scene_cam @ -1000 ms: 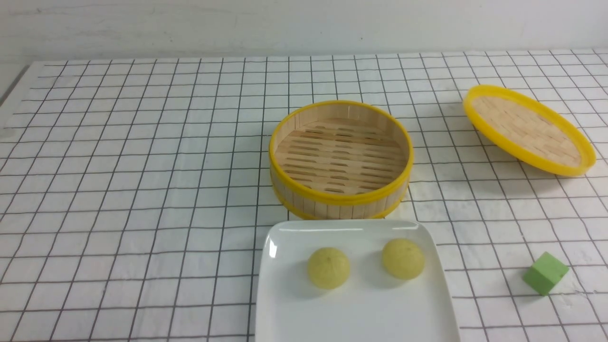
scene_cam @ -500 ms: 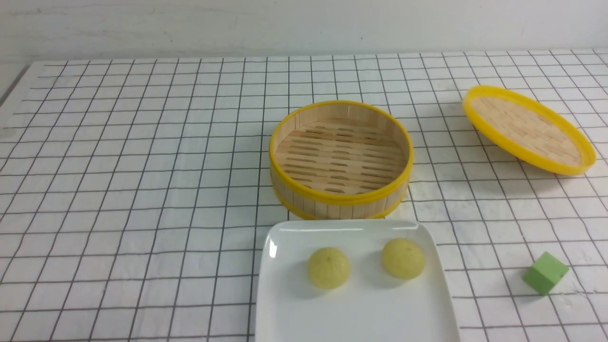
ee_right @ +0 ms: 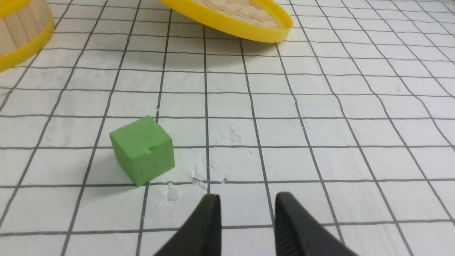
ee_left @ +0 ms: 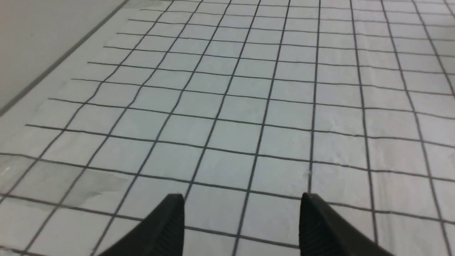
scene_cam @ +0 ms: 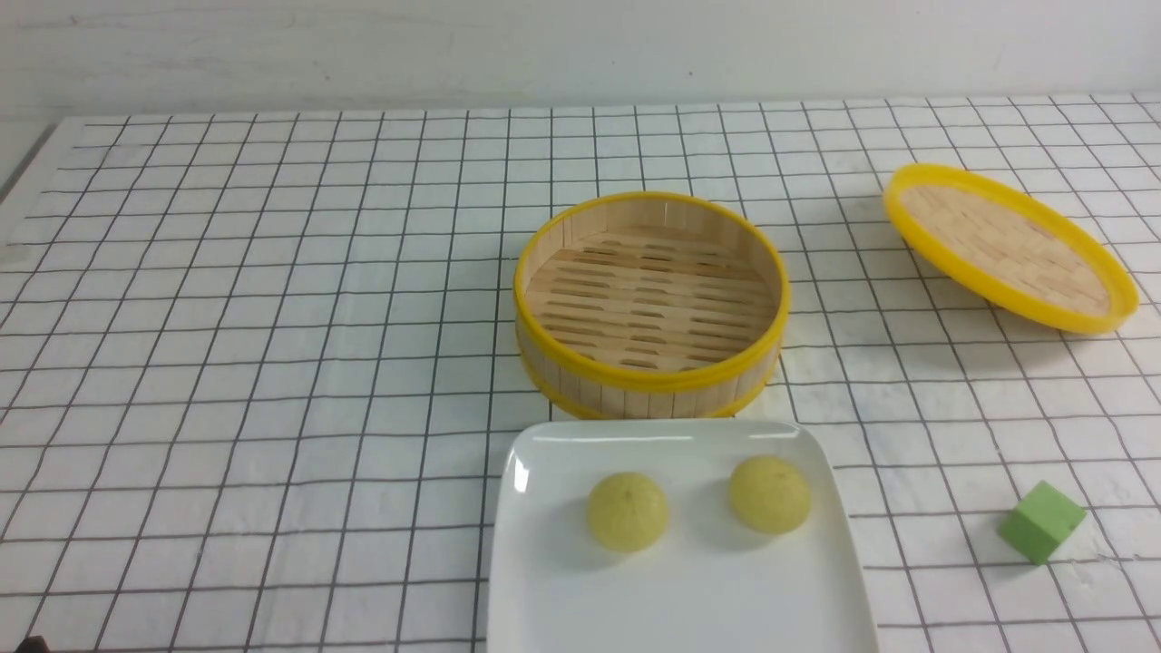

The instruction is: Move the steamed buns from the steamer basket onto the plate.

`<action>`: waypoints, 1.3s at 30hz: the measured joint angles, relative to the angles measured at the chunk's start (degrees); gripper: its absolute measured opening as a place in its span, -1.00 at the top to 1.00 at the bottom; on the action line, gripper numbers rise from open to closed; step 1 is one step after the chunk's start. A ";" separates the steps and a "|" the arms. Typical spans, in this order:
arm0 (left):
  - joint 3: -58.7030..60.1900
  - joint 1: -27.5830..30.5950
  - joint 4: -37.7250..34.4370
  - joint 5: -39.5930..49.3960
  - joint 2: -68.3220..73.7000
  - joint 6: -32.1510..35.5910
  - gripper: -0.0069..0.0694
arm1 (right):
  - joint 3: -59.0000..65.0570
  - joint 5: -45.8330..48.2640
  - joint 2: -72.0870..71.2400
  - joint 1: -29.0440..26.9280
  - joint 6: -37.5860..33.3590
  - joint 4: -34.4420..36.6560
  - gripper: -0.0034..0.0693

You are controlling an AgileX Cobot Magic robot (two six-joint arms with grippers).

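Two pale yellow-green steamed buns lie side by side on the white plate (scene_cam: 562, 589) at the near middle of the front view: one bun (scene_cam: 627, 511) to the left, the other bun (scene_cam: 769, 493) to the right. Just behind the plate stands the steamer basket (scene_cam: 649, 381), nothing on its slatted floor. My left gripper (ee_left: 242, 199) is open over bare checked cloth, nothing between its fingers. My right gripper (ee_right: 247, 197) is open too, holding nothing, with the green cube near it. Neither arm reaches into the front view except a dark bit at its bottom left corner.
A shallow yellow-rimmed woven lid (scene_cam: 1009, 247) lies tilted at the far right, also the lid (ee_right: 234, 16) in the right wrist view. A green cube (scene_cam: 1041, 521) sits at the near right, the same cube (ee_right: 143, 150) close to my right gripper. The table edge runs along the far left.
A small dark bit has come into the bottom left corner of the front view. The buns, basket, lid and cube have not moved.
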 joint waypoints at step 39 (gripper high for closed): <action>0.00 0.00 -6.97 -0.36 0.00 5.40 -0.35 | 0.00 0.00 0.00 0.00 0.00 0.00 0.25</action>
